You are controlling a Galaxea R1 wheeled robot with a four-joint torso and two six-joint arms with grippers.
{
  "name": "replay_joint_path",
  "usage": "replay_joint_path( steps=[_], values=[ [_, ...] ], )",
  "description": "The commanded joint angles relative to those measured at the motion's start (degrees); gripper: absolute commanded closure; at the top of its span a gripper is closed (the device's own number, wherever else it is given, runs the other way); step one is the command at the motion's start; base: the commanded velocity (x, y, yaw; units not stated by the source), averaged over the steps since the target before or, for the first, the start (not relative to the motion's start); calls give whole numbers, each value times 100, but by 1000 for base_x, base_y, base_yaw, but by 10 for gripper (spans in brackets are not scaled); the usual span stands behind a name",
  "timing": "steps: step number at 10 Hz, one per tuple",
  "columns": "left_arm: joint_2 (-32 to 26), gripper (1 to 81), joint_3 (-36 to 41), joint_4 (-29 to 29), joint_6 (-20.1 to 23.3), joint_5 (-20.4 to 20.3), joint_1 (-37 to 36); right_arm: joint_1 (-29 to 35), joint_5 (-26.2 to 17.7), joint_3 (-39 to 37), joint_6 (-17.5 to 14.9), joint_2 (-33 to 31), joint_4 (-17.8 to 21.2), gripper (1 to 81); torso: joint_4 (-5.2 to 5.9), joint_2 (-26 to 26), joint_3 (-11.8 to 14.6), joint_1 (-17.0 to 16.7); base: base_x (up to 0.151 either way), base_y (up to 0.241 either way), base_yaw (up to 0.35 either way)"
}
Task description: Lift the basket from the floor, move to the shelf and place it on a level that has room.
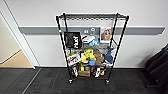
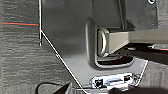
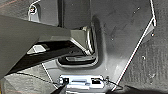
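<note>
- Tall black metal wire rack shelf (image 1: 91, 47) stands against the white wall on dark grey carpet floor (image 1: 37, 82).
- Top wire-grid level (image 1: 92, 16) looks bare; tiers below it are cluttered.
- Cream woven basket: can't place it from here.
- Both claws: open.
- Step, judged: facing the shelf, basket not on it yet; placing calls for reaching the top level.
</note>
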Motion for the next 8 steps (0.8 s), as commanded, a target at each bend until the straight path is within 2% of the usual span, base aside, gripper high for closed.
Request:
replay_joint_path(
  steps=[1,2,3,4,5,7,8],
  values=[
    [-425,10,582,-31,-34,403,-85,79,-387,546,22,-268,-4,10,0,0,0,0,0,0,0],
    [-626,10,869,-30,-34,394,-93,88,-395,790,22,-417,-4,10,0,-575,0,369,0,0,0],
    [-803,10,1101,-31,-34,394,-120,123,-431,1064,22,-567,-4,10,0,-610,0,389,0,0,0],
    [-909,10,1233,-39,-43,394,-164,141,-440,1301,22,-725,-4,10,0,-717,-522,457,0,0,0],
    [-988,10,1321,-48,-43,403,-242,184,-431,1583,22,-910,-4,10,0,-879,-562,555,0,0,0],
    [-1164,10,1356,-364,-43,456,-418,334,-440,2066,22,-1288,5,10,0,-1216,-816,763,0,0,0],
    [-1208,10,1356,-469,-43,456,-488,438,-440,2214,40,-1427,5,10,0,-1428,-476,898,0,0,0]
  ],
)
